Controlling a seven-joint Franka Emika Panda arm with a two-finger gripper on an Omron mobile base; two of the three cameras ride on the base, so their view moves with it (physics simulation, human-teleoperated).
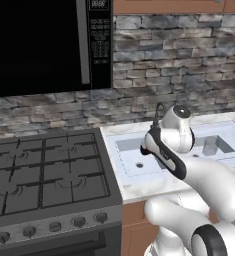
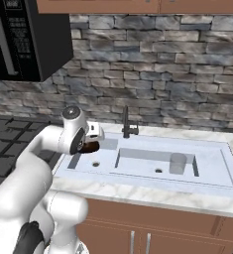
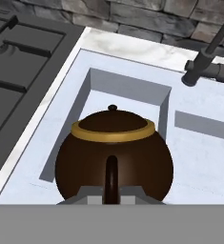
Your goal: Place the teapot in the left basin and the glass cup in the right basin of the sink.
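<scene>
The dark-brown teapot (image 3: 113, 157) with its golden rim hangs over the left basin (image 3: 127, 88) of the pale sink (image 2: 214, 171). My gripper (image 3: 112, 198) is shut on its handle from behind. In the right base view the gripper (image 2: 90, 140) holds the teapot (image 2: 91, 147) just above the left basin (image 2: 86, 162), near its back left corner. The glass cup (image 2: 177, 163) stands upright at the right end of the right basin (image 2: 145, 166). In the left base view my arm covers much of the sink; the left basin (image 1: 131, 162) shows beside it.
The dark faucet (image 2: 127, 125) rises behind the divider between the basins, to the right of the teapot. A black stove (image 1: 44, 170) adjoins the sink's left side, under a black microwave (image 1: 39, 45). A marble counter (image 2: 162, 198) runs in front, with a stone wall behind.
</scene>
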